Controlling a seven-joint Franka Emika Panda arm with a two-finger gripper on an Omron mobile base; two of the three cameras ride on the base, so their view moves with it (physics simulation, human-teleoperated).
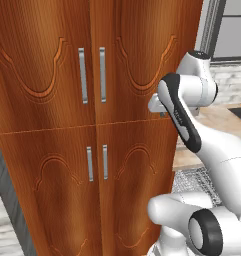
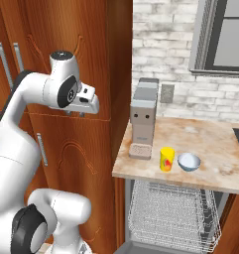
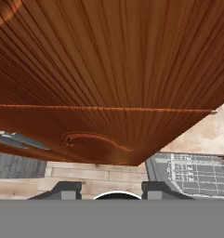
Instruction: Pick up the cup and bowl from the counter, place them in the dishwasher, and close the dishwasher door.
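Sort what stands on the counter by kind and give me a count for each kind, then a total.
Cups: 1, the yellow cup
Bowls: 1, the pale blue-grey bowl
Appliances: 1, the grey boxy appliance
Total: 3, all on the counter

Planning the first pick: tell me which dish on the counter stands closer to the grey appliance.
The cup, yellow, stands between the appliance and the pale blue-grey bowl, which sits farther off.
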